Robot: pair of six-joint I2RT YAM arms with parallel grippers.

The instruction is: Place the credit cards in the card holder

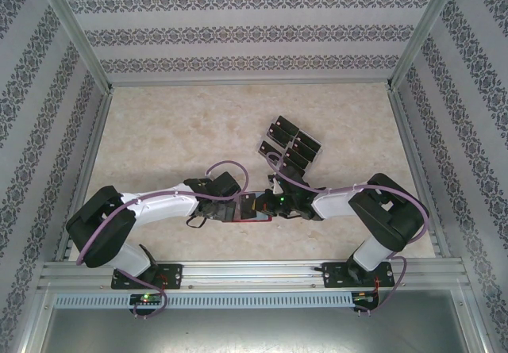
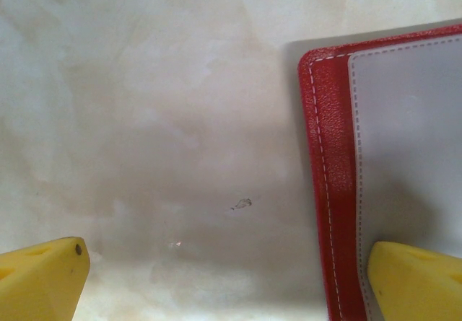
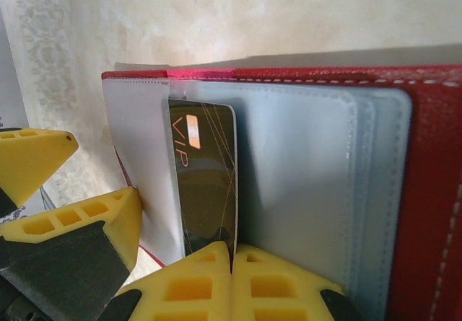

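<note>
From above, the left arm (image 1: 159,204) and the right arm (image 1: 341,202) meet over the dark-red card holder (image 1: 255,214). It lies open on the bench (image 1: 159,131), near the front edge. A cluster of black credit cards (image 1: 292,143) lies just behind the right arm's wrist, apart from the holder.

In the left wrist view, the left claw (image 2: 227,285) is spread wide. One yellow fingertip (image 2: 40,278) hangs over bare bench. The other hangs over the holder's grey inner pocket (image 2: 411,133), beside its stitched red border.

In the right wrist view, the right claw (image 3: 231,281) is pressed together. Its tips meet the near edge of a black card (image 3: 206,184) marked VIP, which sits partly inside a grey pocket of the holder. Whether that card is nipped between the tips cannot be told. Two more yellow fingers stand at the left, beside the holder's edge.
</note>
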